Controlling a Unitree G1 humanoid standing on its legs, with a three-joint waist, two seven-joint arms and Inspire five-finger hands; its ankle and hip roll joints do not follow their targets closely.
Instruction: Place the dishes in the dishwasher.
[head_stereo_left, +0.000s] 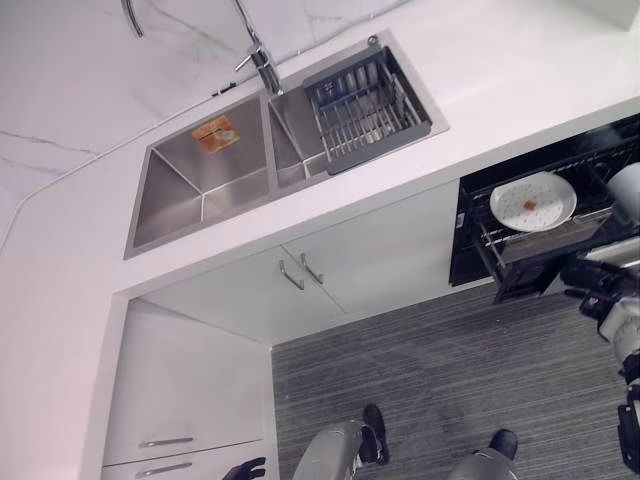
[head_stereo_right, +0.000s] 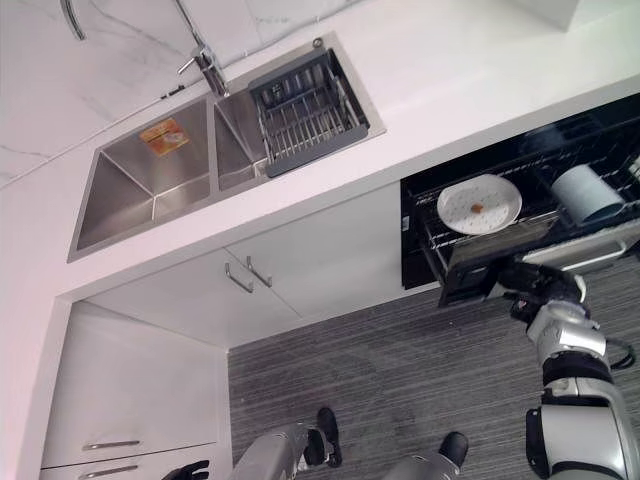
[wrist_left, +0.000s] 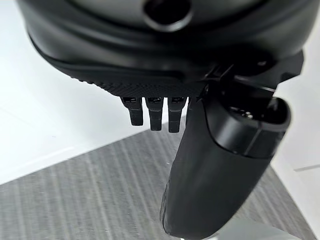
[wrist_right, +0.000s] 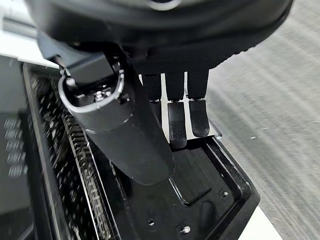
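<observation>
Dishwasher drawer, black w/ wire rack, is pulled out under the white counter. In it: 1 round white plate w/ small brown spot, lying flat, plus 1 pale cylindrical cup beside it. R hand, dark, fingers curled, empty, at the drawer's glossy front edge. L hand relaxed, empty, above striped grey floor. Steel double sink w/ 1 orange label, print unreadable; 1 grey dish rack.

One plate, one cup, two sink basins, one drying rack.
</observation>
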